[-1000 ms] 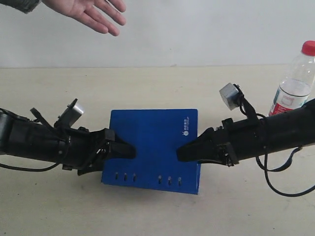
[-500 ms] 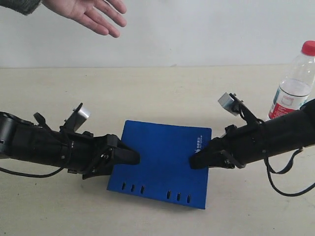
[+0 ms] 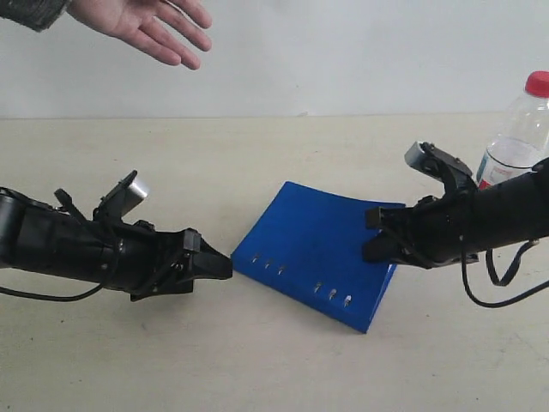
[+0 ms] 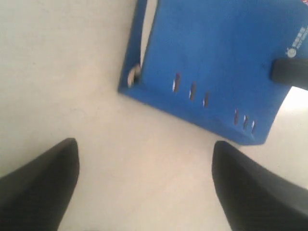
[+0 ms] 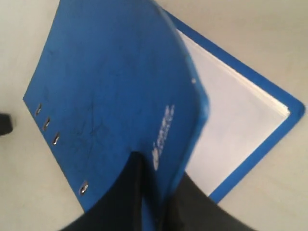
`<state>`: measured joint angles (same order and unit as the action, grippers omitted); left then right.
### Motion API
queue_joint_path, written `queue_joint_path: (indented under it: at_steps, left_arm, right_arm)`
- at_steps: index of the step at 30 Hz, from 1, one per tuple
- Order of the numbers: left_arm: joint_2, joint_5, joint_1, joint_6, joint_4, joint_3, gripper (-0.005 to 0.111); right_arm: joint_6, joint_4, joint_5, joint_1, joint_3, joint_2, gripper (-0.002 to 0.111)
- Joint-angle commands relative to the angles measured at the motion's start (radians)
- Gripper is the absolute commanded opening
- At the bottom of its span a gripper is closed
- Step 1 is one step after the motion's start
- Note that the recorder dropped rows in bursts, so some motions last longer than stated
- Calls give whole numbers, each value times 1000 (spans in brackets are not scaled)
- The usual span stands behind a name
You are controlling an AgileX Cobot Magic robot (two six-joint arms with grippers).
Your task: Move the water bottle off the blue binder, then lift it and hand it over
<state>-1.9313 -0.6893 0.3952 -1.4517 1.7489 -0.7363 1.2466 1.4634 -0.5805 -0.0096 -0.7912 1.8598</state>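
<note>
Since the small clear red-capped plastic water bottle (image 3: 515,142) stands well apart from the flat deep-blue hard-cover binder (image 3: 313,249) in the exterior view, lifting is the step. In the left wrist view, the left gripper (image 4: 144,144) is spread and empty, and should probably take the near edge. In the right wrist view, the right gripper (image 5: 159,168) clamps only the cover, so it should likely take the pages too.

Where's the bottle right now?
At the far right edge of the exterior view, the bottle stands upright behind the right arm, its base hidden. It is off to the right of the binder, not touching it.
</note>
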Motion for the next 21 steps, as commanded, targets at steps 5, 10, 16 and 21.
queue_joint_path:
  at_steps: [5, 10, 16, 21]
  left_arm:
    - [14, -120, -3, 10, -5, 2, 72]
    - [14, -111, -3, 10, -5, 2, 72]
    - [14, -122, -3, 44, -5, 2, 72]
    - [14, -127, -3, 48, -5, 2, 72]
  right_arm:
    - [5, -107, 61, -10, 0, -14, 2]
    - [10, -211, 27, -10, 0, -14, 36]
    - [-33, -273, -63, -10, 0, -37, 63]
    - [-71, -344, -12, -10, 0, -142, 63]
